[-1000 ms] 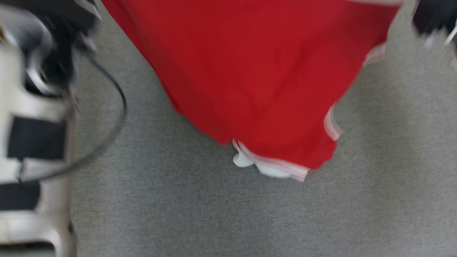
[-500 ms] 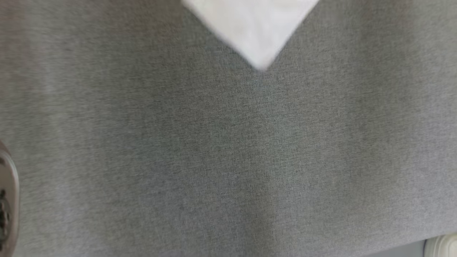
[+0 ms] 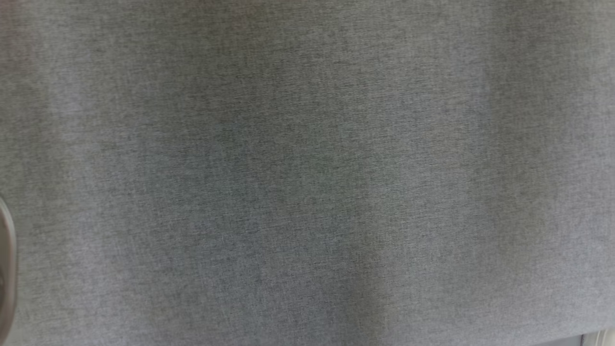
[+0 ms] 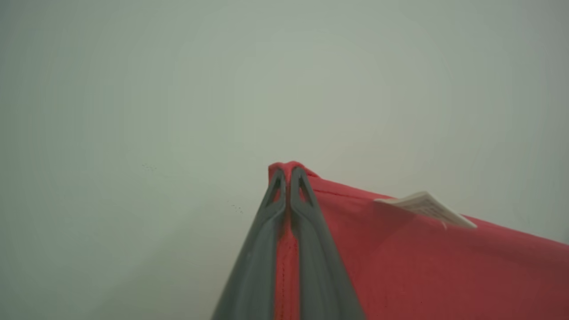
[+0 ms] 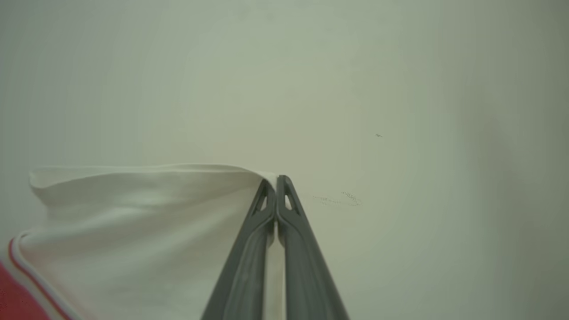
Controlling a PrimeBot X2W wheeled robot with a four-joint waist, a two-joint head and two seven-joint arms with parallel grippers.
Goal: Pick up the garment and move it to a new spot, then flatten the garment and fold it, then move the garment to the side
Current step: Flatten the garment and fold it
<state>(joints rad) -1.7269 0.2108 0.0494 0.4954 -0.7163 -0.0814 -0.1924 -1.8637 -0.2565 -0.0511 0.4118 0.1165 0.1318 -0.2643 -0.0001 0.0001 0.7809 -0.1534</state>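
The garment is red cloth with a white part and a small white label. In the left wrist view my left gripper is shut on a red edge of it, and the cloth spreads away to the right. In the right wrist view my right gripper is shut on the garment's white part, which stretches off to the left with a red-striped hem at the lower left corner. Both grippers point at a plain pale surface.
The head view looks down on the grey fabric-covered tabletop. A pale rounded piece of the robot pokes in at the left edge, and a sliver of something white sits past the table's edge at the lower right corner.
The head view has swung: a second ago it held the hanging red garment and the left arm, half a second ago just a white tip at the top, now the grey tabletop.
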